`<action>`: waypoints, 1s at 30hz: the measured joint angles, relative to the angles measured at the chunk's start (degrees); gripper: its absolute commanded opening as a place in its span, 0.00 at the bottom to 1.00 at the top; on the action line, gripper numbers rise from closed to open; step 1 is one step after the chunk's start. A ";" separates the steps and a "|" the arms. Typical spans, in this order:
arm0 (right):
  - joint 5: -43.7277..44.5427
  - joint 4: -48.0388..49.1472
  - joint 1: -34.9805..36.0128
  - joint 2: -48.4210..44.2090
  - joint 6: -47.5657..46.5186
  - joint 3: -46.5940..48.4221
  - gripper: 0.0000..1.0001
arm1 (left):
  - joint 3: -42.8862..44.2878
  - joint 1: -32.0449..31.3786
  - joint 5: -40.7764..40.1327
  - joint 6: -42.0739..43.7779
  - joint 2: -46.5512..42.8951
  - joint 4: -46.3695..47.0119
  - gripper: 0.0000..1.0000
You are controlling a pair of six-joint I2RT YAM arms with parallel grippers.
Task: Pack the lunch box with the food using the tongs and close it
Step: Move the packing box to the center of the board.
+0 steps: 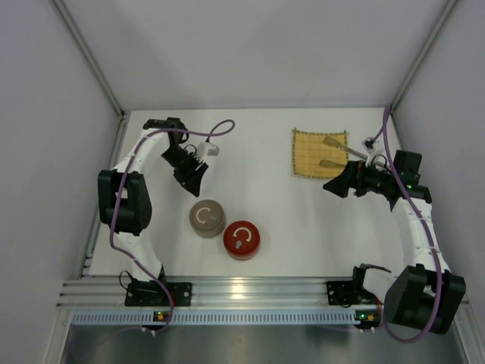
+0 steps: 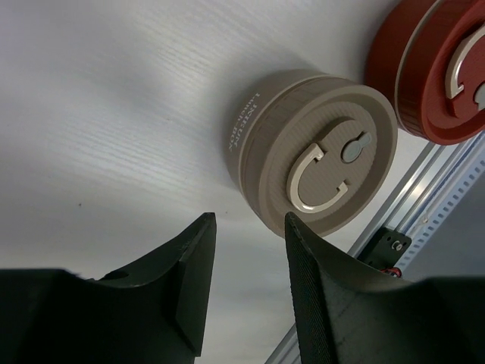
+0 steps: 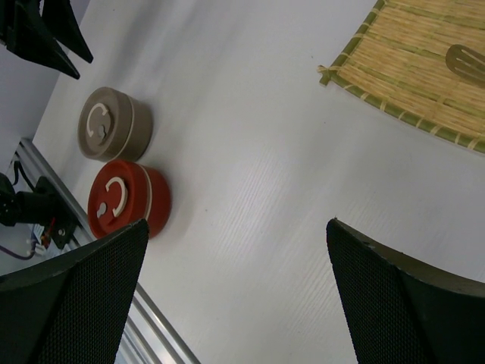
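Two round lidded lunch box containers stand side by side near the front of the table, one taupe [image 1: 206, 218] [image 2: 318, 163] [image 3: 110, 123] and one red [image 1: 242, 239] [image 2: 439, 72] [image 3: 125, 199], both with their lids on. The silver tongs [image 1: 331, 142] lie on the yellow mat [image 1: 311, 155], and their flattened tips and part of their handles show; one tip [image 3: 464, 59] appears in the right wrist view. No food is in view. My left gripper [image 1: 188, 180] [image 2: 250, 218] hangs open just behind the taupe container, holding nothing. My right gripper [image 1: 331, 187] [image 3: 236, 224] is wide open at the mat's near right corner, also holding nothing.
The yellow woven mat [image 3: 413, 64] lies at the back right of the white table. A small white connector on a purple cable [image 1: 212, 149] sits near the left arm. An aluminium rail [image 1: 250, 292] runs along the front edge. Grey walls close in three sides.
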 measured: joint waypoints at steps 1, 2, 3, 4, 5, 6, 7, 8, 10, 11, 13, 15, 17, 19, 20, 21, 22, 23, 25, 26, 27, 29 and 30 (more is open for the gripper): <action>0.07 0.00 0.00 0.02 -0.07 0.00 0.99 | -0.04 -0.07 0.46 0.35 0.00 -0.04 0.48; 0.13 0.02 0.00 0.07 -0.13 0.00 0.99 | -0.09 -0.17 0.85 0.72 0.00 -0.04 0.49; 0.22 0.00 0.02 0.20 -0.17 0.00 0.99 | -0.17 -0.28 1.03 0.96 0.00 -0.04 0.49; 0.26 0.00 0.02 0.35 -0.28 0.00 0.99 | -0.42 -0.52 1.03 1.09 0.00 -0.04 0.49; 0.31 0.00 0.02 0.48 -0.35 0.00 0.99 | -0.70 -0.68 0.96 1.14 0.00 -0.07 0.50; 0.33 0.00 0.02 0.52 -0.35 0.00 0.99 | -1.29 -0.92 0.92 1.14 0.00 0.04 0.49; 0.44 0.00 0.02 0.66 -0.37 0.00 0.99 | -1.86 -1.16 0.90 1.11 0.00 0.04 0.49; 0.48 -0.02 0.02 0.70 -0.37 0.00 0.99 | -2.62 -1.49 0.63 1.05 0.00 0.11 0.49; 0.59 -0.02 0.02 0.72 -0.42 0.00 0.99 | -4.07 -2.01 0.04 0.98 0.02 0.28 0.49; 0.61 -0.02 0.02 0.72 -0.44 0.00 0.99 | -4.48 -2.25 -0.22 0.96 0.04 0.28 0.49; 0.63 -0.04 0.02 0.72 -0.48 0.00 0.99 | -4.81 -2.64 -0.61 0.87 0.15 0.46 0.48; 0.66 -0.04 0.02 0.72 -0.52 0.00 0.99 | -4.90 -2.89 -0.87 0.83 0.31 0.85 0.47; 0.66 -0.04 0.02 0.72 -0.52 0.00 0.99 | -5.46 -3.28 -1.38 0.81 0.33 1.68 0.47; 0.66 -0.04 0.02 0.72 -0.52 0.02 0.99 | -6.51 -3.76 -2.16 0.72 0.33 2.67 0.45; 0.66 -0.04 0.02 0.72 -0.52 0.00 0.99 | -7.28 -4.09 -2.49 0.59 0.33 3.30 0.45; 0.68 -0.07 0.02 0.72 -0.52 0.02 0.99 | -8.07 -4.35 -2.80 0.48 0.31 3.87 0.45; 0.68 -0.04 0.02 0.72 -0.52 0.02 0.99 | -8.79 -4.55 -3.06 0.22 0.33 4.13 0.42; 0.70 -0.07 0.02 0.72 -0.52 0.00 0.99 | -9.16 -4.72 -3.02 -0.17 0.31 4.11 0.40; 0.76 -0.07 0.02 0.72 -0.55 0.02 0.99 | -9.55 -4.85 -2.86 -0.92 0.11 4.24 0.33; 0.85 -0.09 0.02 0.72 -0.57 0.02 0.99 | -9.81 -4.85 -2.80 -1.11 -0.17 4.26 0.28; 0.92 -0.09 0.02 0.72 -0.59 0.02 0.99 | -10.45 -4.85 -3.82 -1.01 -0.50 5.31 0.26; 1.03 -0.09 0.04 0.72 -0.79 0.00 0.99 | -12.00 -4.79 -3.56 -1.33 -1.14 5.35 0.21; 1.05 -0.11 0.04 0.72 -0.83 0.02 0.99 | -13.05 -4.81 -3.63 -1.31 -2.03 5.77 0.20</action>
